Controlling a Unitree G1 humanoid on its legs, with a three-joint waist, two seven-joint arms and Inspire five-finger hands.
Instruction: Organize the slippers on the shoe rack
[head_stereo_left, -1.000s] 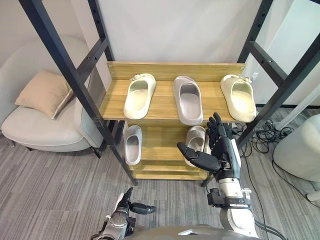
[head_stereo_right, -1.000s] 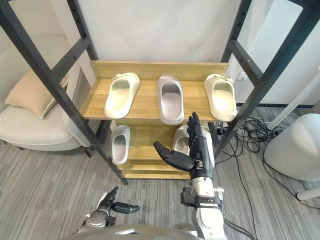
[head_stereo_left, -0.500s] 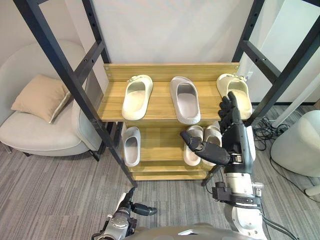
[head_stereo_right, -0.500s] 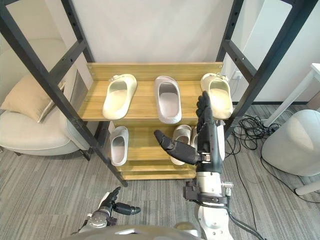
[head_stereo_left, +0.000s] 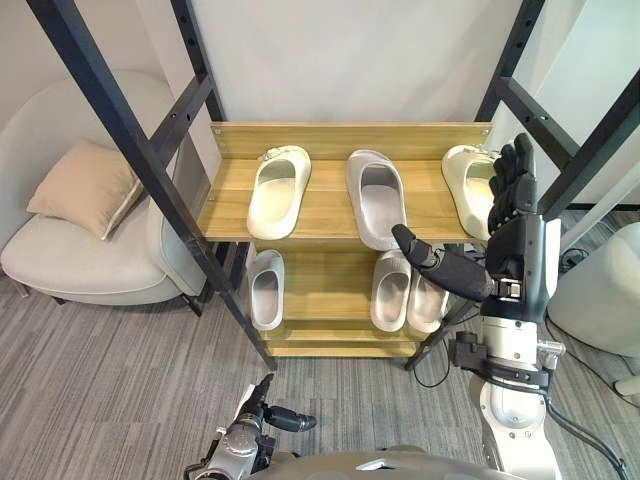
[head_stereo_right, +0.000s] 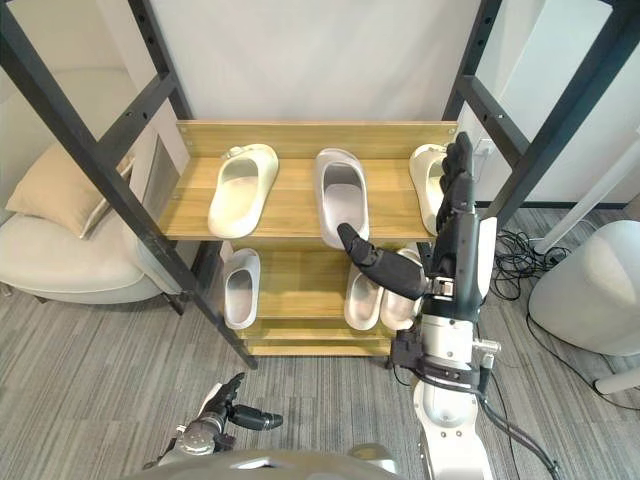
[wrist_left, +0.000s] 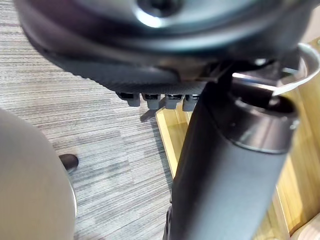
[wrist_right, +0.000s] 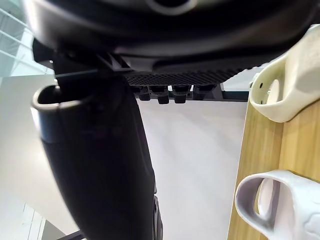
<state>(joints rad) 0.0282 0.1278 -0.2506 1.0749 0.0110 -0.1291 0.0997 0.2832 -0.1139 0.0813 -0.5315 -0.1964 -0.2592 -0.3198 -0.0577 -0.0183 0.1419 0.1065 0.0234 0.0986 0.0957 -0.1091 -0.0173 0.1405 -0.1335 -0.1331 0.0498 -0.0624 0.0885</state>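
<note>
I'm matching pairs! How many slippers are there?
6. Top shelf: cream rubber slipper left, grey rubber slipper middle, cream slipper right behind the right hand. Lower shelf: pale slipper left, pale pair right.

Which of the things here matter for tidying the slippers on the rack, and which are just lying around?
For the job: shoe rack; on the top shelf, left cream slipper, grey middle slipper, right cream slipper; on the lower shelf, left grey slipper, right pair; open right hand, held up by the rack.
Just lying about: armchair, pillow. Idle: left hand, low down.
</note>
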